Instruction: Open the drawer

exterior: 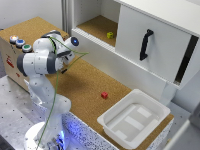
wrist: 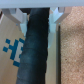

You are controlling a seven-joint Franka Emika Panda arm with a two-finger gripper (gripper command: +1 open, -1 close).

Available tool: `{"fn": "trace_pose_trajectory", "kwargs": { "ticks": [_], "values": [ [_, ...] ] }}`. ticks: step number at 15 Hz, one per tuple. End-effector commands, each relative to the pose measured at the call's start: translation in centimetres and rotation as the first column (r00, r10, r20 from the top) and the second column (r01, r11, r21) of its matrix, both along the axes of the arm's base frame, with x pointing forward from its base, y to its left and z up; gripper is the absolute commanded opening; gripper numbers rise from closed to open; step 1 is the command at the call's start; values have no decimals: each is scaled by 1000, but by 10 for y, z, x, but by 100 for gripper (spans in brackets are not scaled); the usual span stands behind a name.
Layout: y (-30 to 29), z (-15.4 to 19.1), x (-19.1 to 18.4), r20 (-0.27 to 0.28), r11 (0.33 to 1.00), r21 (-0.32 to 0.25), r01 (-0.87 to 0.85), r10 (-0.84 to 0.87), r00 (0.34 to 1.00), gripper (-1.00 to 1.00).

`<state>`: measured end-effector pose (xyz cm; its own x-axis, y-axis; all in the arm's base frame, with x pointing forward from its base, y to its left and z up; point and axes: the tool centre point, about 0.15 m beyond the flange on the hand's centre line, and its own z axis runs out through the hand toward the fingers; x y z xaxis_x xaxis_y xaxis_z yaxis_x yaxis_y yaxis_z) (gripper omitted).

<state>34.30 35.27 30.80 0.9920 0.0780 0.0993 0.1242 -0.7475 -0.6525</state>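
Observation:
The drawer (exterior: 120, 67) is in the wooden box at the exterior view's left. It looks closed. My gripper (exterior: 75, 43) is at the drawer's black handle, with a finger on each side of it. In the wrist view the gripper (wrist: 37, 19) is open, with two white fingers (wrist: 18, 16) apart over a dark vertical band (wrist: 35, 55). The handle is between them. I cannot make out the drawer front in the wrist view.
A tall white panel with a black handle (exterior: 145, 44) stands beside the open shelf. A yellow-green cube (exterior: 110, 35) sits on the shelf. A red cube (exterior: 104, 95) and a white plastic tub (exterior: 132, 117) sit on the cork top. A box with buttons (exterior: 19, 44) is at the left.

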Motion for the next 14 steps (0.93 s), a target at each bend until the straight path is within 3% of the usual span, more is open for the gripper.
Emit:
{"fn": "trace_pose_trajectory", "kwargs": {
  "ticks": [1, 14],
  "values": [
    [-41, -22, 16, -15, 1000, -14, -12, 12, 1000, -100],
    [-95, -27, 23, -17, 999, -15, 31, -31, 999, -100]
  ]
}}
